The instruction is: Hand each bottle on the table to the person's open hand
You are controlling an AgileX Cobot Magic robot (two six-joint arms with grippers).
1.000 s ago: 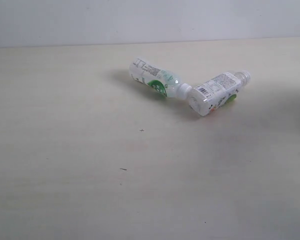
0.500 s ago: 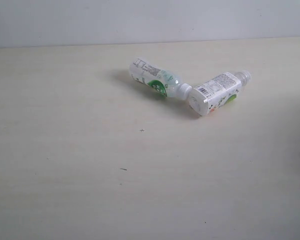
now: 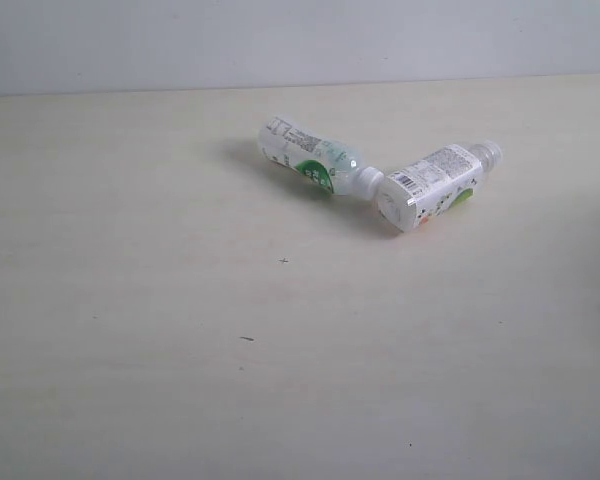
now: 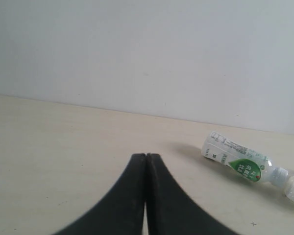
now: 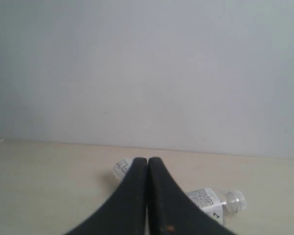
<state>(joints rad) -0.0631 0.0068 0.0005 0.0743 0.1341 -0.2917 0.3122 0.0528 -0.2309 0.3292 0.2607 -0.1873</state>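
Observation:
Two clear bottles with white-and-green labels lie on their sides on the pale table [image 3: 180, 350]. One bottle [image 3: 315, 166] points its cap at the base of the other bottle [image 3: 435, 184], and the two touch. My left gripper [image 4: 146, 155] is shut and empty, well short of the first bottle [image 4: 240, 163]. Shut and empty too, my right gripper [image 5: 148, 159] hides most of the first bottle [image 5: 121, 169], while the second bottle [image 5: 215, 202] shows beside its fingers. Neither gripper appears in the exterior view. No open hand is in view.
A plain pale wall [image 3: 300, 40] stands behind the table's far edge. A few tiny dark specks [image 3: 247, 338] mark the tabletop.
A dark shadow at the right edge of the exterior view has grown fainter. The bottles have not moved.

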